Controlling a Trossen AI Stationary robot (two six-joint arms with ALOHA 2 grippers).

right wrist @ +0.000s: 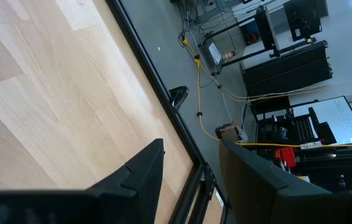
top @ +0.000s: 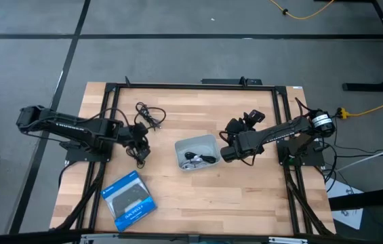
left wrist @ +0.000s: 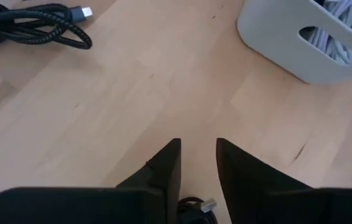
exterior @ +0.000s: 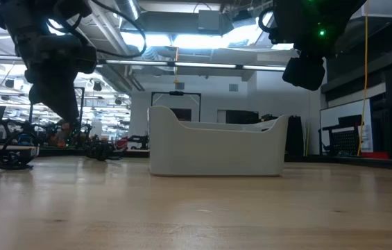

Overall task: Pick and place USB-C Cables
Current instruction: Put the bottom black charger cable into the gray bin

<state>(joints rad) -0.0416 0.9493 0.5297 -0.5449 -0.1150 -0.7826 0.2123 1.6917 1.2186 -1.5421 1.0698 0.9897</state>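
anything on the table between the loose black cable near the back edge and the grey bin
No. In the left wrist view only bare wood lies between the black cable and the grey bin; the high view agrees.

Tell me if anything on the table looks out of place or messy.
Nothing looks spilled or damaged. Two cables already lie in the gray bin. One black cable sits loose near the table's far edge, and another is just under the left gripper. The blue-and-black box lies askew.
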